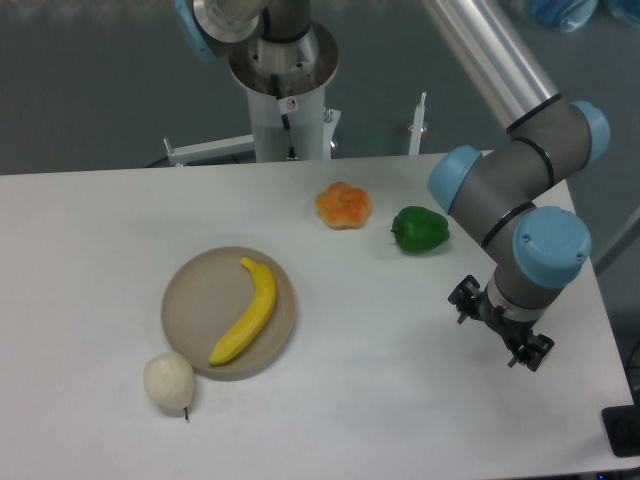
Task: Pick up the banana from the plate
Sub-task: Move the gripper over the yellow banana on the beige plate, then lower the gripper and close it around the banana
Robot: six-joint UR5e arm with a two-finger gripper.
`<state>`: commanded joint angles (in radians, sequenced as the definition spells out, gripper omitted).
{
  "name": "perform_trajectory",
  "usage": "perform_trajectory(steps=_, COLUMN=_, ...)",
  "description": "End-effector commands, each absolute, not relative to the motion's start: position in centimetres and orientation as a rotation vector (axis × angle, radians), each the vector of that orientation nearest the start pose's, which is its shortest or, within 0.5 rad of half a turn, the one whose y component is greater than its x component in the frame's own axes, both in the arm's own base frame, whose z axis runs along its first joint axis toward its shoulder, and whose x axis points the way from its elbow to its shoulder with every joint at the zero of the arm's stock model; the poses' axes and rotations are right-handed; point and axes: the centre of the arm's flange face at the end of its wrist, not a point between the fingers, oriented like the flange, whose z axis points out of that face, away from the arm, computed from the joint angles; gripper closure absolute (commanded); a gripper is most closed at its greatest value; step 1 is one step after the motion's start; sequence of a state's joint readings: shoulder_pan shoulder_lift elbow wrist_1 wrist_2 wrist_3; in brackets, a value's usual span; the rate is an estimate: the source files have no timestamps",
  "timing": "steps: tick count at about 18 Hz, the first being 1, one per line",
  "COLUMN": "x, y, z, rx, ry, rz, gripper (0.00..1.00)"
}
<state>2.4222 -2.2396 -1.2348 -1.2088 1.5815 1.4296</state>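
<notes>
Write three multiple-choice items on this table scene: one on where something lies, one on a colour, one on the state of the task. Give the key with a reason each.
1. Where does the banana lie?
A. On the plate
B. On the bare table beside the green pepper
C. Held in the jaws

2. What colour is the pepper?
A. Red
B. Green
C. Yellow

3. How does the gripper stand to the banana?
A. Closed on it
B. Touching its tip
C. Well apart from it, over the table's right side

Key:
1 A, the banana rests across the plate, its lower end at the rim nearest the pear.
2 B, it is plainly green, beside the orange fruit.
3 C, bare table separates the gripper from the plate.
</notes>
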Motion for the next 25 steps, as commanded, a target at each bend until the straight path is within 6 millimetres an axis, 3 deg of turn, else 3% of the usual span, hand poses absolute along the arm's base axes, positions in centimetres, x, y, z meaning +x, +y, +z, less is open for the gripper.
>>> perform_trajectory(steps=4, x=-46.0, y=58.8, z=27.1, rx=-3.007, ry=0.899, rz=0.043, gripper=0.00)
perform_trajectory(steps=6, x=-44.1, y=59.3, z=26.9, rx=-3.006, ry=0.927, rz=0.025, gripper=0.00)
perform_trajectory(steps=7, x=-41.4, y=59.4, z=26.0, rx=-3.009, ry=0.958, rz=-0.014, gripper=0.00)
perform_trajectory(steps=10, x=-36.5, y=58.7, z=26.2, rx=-2.996, ry=1.023, rz=-0.048, gripper=0.00)
perform_trajectory(steps=13, x=-29.1, y=59.4, z=26.1, rx=-2.992, ry=1.024, rz=-0.104, gripper=0.00)
perform_trajectory(steps=15, x=-24.0, y=61.0, z=25.9, rx=-3.000, ry=0.963, rz=-0.066, gripper=0.00)
perform_trajectory(steps=18, x=-18.0, y=62.9, z=26.0, rx=-3.014, ry=0.842, rz=-0.018, gripper=0.00)
perform_trajectory(steps=22, x=-13.9, y=64.3, z=26.6, rx=-3.013, ry=0.673, rz=0.030, gripper=0.00)
perform_trajectory(steps=25, x=-11.8, y=64.4, z=24.0, rx=-3.041, ry=0.536, rz=0.028, gripper=0.00)
